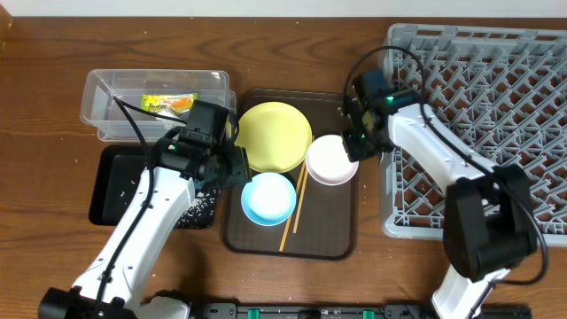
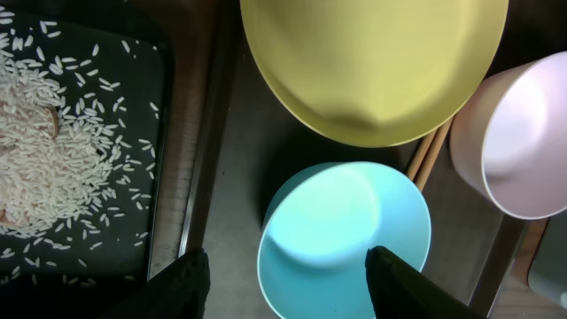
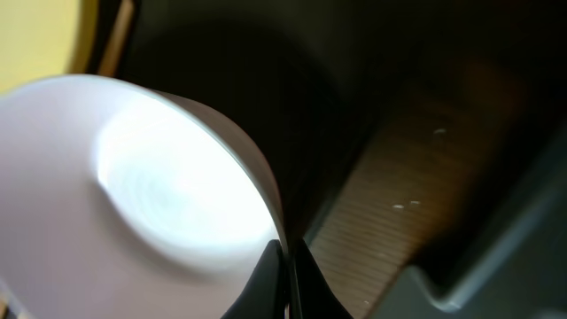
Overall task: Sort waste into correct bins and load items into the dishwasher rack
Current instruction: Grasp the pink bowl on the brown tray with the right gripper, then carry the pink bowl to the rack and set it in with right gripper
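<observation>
The right gripper (image 3: 285,266) is clamped on the thin rim of the white bowl (image 3: 151,186), over the brown tray's (image 1: 330,226) right side at mid-frame, beside the grey rack (image 1: 496,80). With so little edge held, I reckon the bowl could twist or slip free and hit the chopsticks (image 1: 295,206). The left gripper (image 2: 288,279) hangs over the blue bowl (image 2: 341,221), jaws parted and holding nothing.

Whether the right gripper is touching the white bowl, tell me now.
Touching. The right wrist view shows the right gripper pinched shut on the thin rim of the white bowl, with the rim running down between its fingers.
</observation>
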Controlling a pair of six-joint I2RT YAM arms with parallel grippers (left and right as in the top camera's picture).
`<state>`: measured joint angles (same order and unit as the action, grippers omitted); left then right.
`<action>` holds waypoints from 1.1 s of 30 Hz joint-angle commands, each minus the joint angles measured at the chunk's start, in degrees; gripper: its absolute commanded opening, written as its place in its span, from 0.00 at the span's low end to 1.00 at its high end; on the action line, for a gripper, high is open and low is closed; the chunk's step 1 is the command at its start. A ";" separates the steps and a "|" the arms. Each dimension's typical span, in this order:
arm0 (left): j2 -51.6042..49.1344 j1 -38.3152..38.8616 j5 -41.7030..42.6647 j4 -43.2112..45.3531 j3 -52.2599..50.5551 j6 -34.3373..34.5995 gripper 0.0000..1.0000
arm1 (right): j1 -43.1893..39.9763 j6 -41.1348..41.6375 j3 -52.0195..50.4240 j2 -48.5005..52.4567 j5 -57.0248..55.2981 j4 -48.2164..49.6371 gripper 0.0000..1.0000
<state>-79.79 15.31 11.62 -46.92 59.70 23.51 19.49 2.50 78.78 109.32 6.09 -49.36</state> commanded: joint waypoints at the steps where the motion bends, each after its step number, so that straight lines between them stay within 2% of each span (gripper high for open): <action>1: -0.31 -0.13 -0.76 -0.22 0.39 -0.76 0.60 | -2.36 -1.03 3.54 -7.80 -2.78 0.92 0.01; 8: -0.31 -0.13 -0.83 -0.15 0.39 -0.79 0.59 | -4.79 -3.02 4.22 -17.99 -16.79 7.32 0.01; 13: -0.31 -0.15 -7.23 -0.15 0.39 -0.79 0.60 | -6.19 -3.89 4.22 -20.61 -29.75 14.16 0.01; 19: -0.31 -0.15 -14.34 0.94 0.42 -0.79 0.60 | -7.76 -10.29 4.17 -19.85 -41.70 24.44 0.01; 24: -0.31 -0.15 -15.32 2.93 0.42 -0.79 0.60 | -10.34 -13.44 4.17 -17.25 -51.93 30.86 0.01; 33: -0.31 -0.13 -15.32 2.82 0.42 -0.79 0.60 | -13.64 -16.76 4.17 -8.76 -52.89 35.45 0.01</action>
<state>-79.79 15.31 -2.17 -43.88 59.70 23.51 6.26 -12.67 82.65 98.56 -44.31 -15.31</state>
